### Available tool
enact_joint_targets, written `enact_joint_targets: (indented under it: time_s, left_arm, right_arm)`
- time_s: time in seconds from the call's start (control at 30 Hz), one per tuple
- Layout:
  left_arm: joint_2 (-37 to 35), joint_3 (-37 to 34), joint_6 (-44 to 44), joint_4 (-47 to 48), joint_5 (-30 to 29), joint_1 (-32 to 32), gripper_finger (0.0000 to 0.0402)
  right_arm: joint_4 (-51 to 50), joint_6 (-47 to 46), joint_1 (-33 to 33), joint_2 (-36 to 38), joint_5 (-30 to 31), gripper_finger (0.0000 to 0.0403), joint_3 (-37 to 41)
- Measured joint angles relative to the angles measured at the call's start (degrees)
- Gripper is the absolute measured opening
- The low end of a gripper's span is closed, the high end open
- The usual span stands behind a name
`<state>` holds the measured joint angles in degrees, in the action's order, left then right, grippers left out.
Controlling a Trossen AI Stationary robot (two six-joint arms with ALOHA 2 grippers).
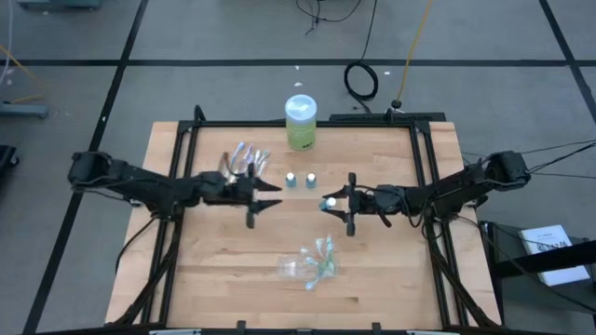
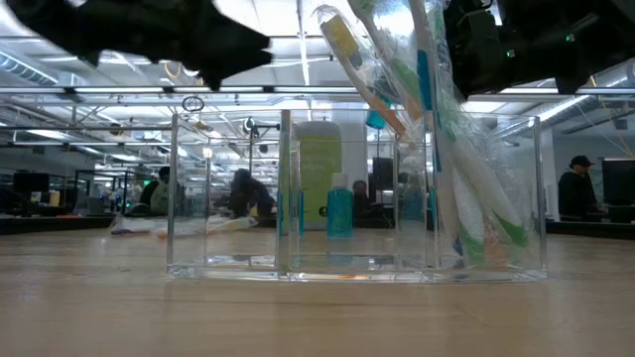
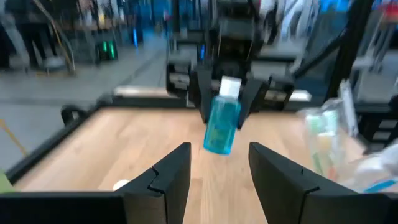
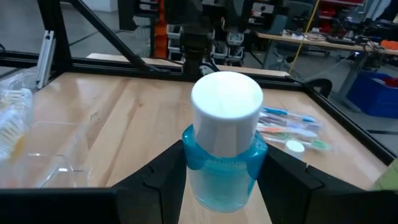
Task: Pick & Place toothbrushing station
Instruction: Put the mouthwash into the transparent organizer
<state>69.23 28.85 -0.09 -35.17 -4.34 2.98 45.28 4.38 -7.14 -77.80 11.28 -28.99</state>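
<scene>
My right gripper (image 1: 335, 203) (image 4: 221, 163) is shut on a tiny blue tube with a white cap (image 1: 327, 203) (image 3: 222, 122), held above the table's middle. My left gripper (image 1: 267, 197) (image 3: 219, 169) faces it from the left, open, with nothing between its fingers. Two more tubes (image 1: 291, 180) (image 1: 310, 179) stand upright on the table behind them. Loose toothbrushes (image 1: 244, 160) (image 4: 291, 126) lie at the far left. The clear plastic cup (image 1: 312, 261) (image 2: 357, 198) stands near the front edge with toothbrushes (image 2: 466, 188) leaning in its right compartment. My right gripper pinches the tube's blue body (image 4: 194, 163) between its two fingers, just below the white cap (image 4: 226, 112). The fingers come in level from the table's right. The tube is lifted clear of the table, roughly upright and slightly tilted, cap up.
A tall green container with a pale lid (image 1: 300, 123) (image 2: 317, 174) stands at the table's far edge. A black frame (image 1: 307, 123) runs around the tabletop. Bare wood (image 1: 214, 270) lies at the near left. People show in the room beyond (image 2: 580, 188).
</scene>
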Motion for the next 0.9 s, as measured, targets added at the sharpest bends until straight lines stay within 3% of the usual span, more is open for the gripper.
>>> enact_joint_targets:
  time_s: [0.17, 0.37, 0.47, 0.6, 0.9]
  left_arm:
    - [8.36, 12.63, -2.45, 13.17, -0.01, -0.5, 0.0197]
    - [16.74, 21.64, 4.14, 14.51, 1.72, -0.5, 0.0289]
    - [19.4, 25.03, 4.86, 14.34, 4.28, -0.5, 0.0316]
    - [23.23, 28.87, 4.67, 14.02, 4.89, -0.64, 0.0321]
    - [29.84, 34.87, 6.13, 14.2, 6.94, -1.75, 0.0293]
  right_arm:
    - [0.15, 0.12, 0.51, 0.0, -0.97, 0.0167, 0.0]
    - [-0.09, 1.49, 0.96, 0.0, -1.04, 0.0167, 0.0]
    - [-0.09, 1.51, 1.25, 0.0, -1.04, 0.0167, 0.0]
    - [-0.03, 2.3, 1.25, 0.0, -1.06, 0.0167, 0.0]
    - [-0.07, 2.36, 1.23, 0.0, -1.08, 0.0167, 0.0]
